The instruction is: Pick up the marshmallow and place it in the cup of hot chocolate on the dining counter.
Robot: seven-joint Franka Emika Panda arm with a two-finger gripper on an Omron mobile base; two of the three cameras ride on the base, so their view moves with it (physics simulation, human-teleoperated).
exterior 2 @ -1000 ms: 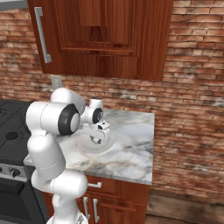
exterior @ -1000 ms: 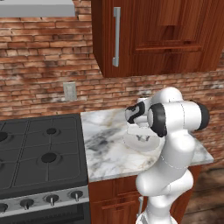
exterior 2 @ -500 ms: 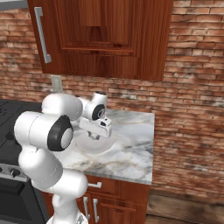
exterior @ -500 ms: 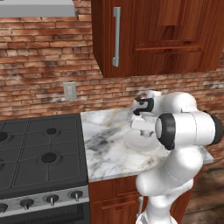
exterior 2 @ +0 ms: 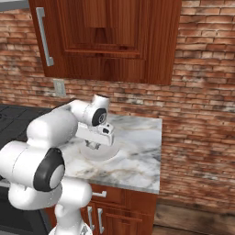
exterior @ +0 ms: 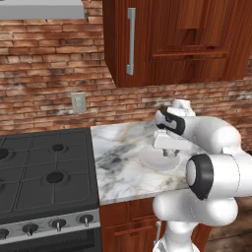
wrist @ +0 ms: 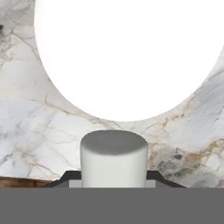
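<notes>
The gripper (wrist: 114, 186) is pinching the marshmallow (wrist: 114, 158), which stands upright between the dark fingertips, its flat top facing the hand camera. It is lifted clear of the white plate (wrist: 124, 57), which lies on the marble worktop (wrist: 35, 127) beyond it. From the side, the hand (exterior: 167, 142) hangs just above that plate (exterior: 156, 160), with the stove (exterior: 44, 172) well to the plate's left.

The step in hand, as I read it, is carrying the marshmallow away to the cup of hot chocolate. To do that well, the grip should hold firm without crushing so soft a piece, and the hand should rise straight up from the plate before anything swings sideways, so the marshmallow does not brush the rim. The wall cabinet (exterior 2: 105, 36) hangs above the plate, so the lift wants to be modest. Any turn of the base should be smooth, since a jolt could shake loose such a small load.

Against the picture of a second ago, the arm has unfolded: its big elbow joint has swung forward and low toward the camera, while the hand has stayed over the plate and lifted slightly. The plate has not moved.
</notes>
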